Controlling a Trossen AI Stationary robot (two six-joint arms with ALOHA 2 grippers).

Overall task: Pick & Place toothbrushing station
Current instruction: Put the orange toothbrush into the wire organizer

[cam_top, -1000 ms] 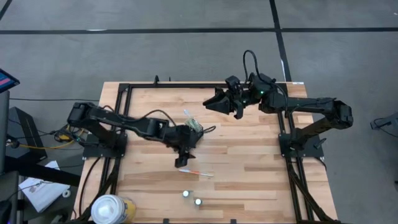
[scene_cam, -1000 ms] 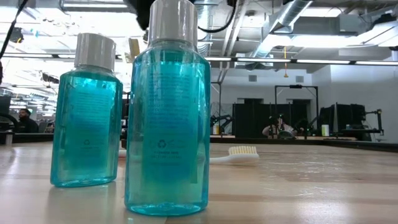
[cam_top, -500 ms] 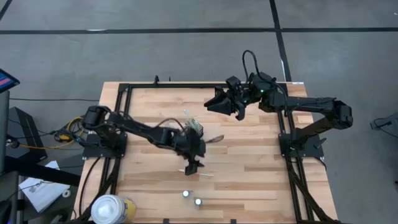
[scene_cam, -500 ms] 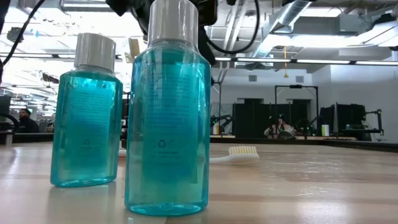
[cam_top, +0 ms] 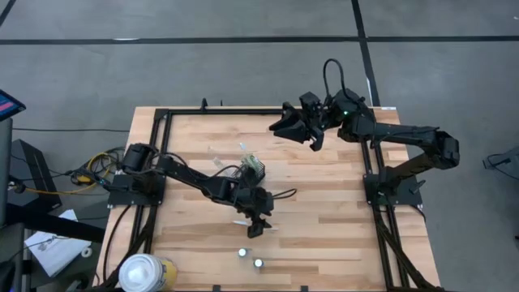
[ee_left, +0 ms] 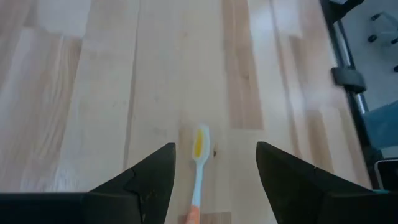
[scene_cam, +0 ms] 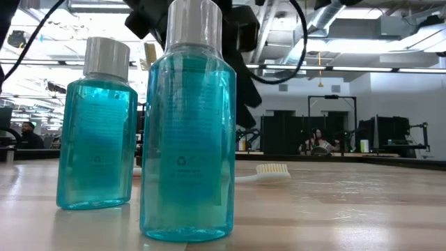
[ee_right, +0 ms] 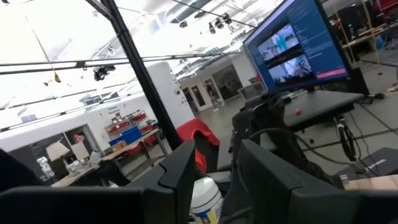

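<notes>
A white toothbrush (ee_left: 199, 163) with a yellow-orange stripe lies flat on the wooden table; in the high view a short piece of the toothbrush (cam_top: 242, 221) shows beside my left arm. My left gripper (ee_left: 214, 147) hovers open over it, slanting down, one finger on either side and touching nothing. The small black mesh holder (cam_top: 254, 166) stands mid-table with brushes sticking up out of it. My right gripper (cam_top: 284, 126) is raised at the far right, open and holding nothing. The low view shows the toothbrush's bristle head (scene_cam: 272, 169).
Two blue mouthwash bottles (cam_top: 242, 253) (cam_top: 258, 263) stand near the front edge, close to my left gripper. A white-and-yellow round container (cam_top: 143, 272) sits at the near left corner. A black frame (cam_top: 162, 122) rims the table. Bare wood lies to the right.
My left gripper has swung from beside the mesh holder toward the table's near edge and come down over the lying toothbrush, staying open. My right gripper has rolled a little in place. The toothbrush and holder have not moved.
</notes>
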